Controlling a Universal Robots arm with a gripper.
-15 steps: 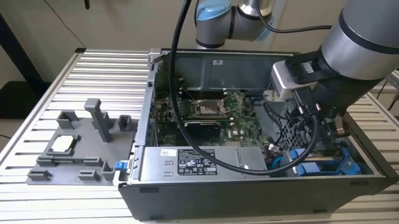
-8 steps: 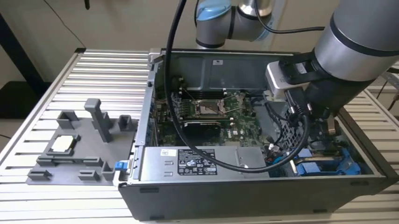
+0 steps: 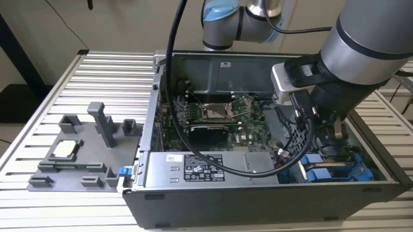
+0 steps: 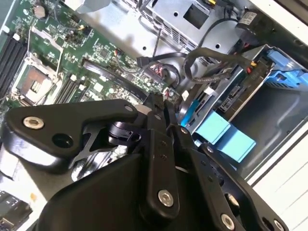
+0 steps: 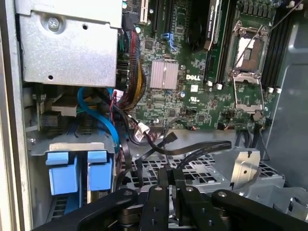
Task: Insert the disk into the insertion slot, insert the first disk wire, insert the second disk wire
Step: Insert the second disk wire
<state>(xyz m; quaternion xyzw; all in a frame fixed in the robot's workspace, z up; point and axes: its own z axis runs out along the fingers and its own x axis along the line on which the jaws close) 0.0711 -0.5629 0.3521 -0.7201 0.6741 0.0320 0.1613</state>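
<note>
Nearest in the exterior view, the front wall of the open computer case (image 3: 258, 203) runs across 6 o'clock. Just behind it lies the silver power supply (image 3: 206, 169).

At 4 o'clock, low in the case, the disk (image 3: 335, 173) sits in its bright blue carrier inside the insertion slot (image 3: 358, 157). In the second wrist view the disk (image 4: 240, 91) shows its grey edge and connector end, with 2 blue tabs (image 4: 226, 137) just beside it. The same 2 tabs (image 5: 79, 171) appear in the first wrist view.

The gripper (image 3: 337, 137) hangs over the case just behind the disk, at about 3 o'clock. In both wrist views its black fingers (image 4: 161, 101) (image 5: 169, 185) are drawn close together, with hardly a gap. Whether they pinch anything I cannot tell. Black cables (image 4: 211, 57) (image 5: 192, 149) loop near the fingertips, over a perforated metal cage (image 5: 207, 168).

Farther in, at the centre, the green motherboard (image 3: 219, 116) carries an open processor socket (image 3: 216, 112) (image 4: 33, 82) (image 5: 248, 50).

Outside the case, at 9 o'clock, a grey fixture plate (image 3: 77, 159) with upright posts rests on the slatted aluminium table (image 3: 110, 72).

Farthest, at 12 o'clock, the arm's grey and blue joints (image 3: 223, 19) rise behind the case.
</note>
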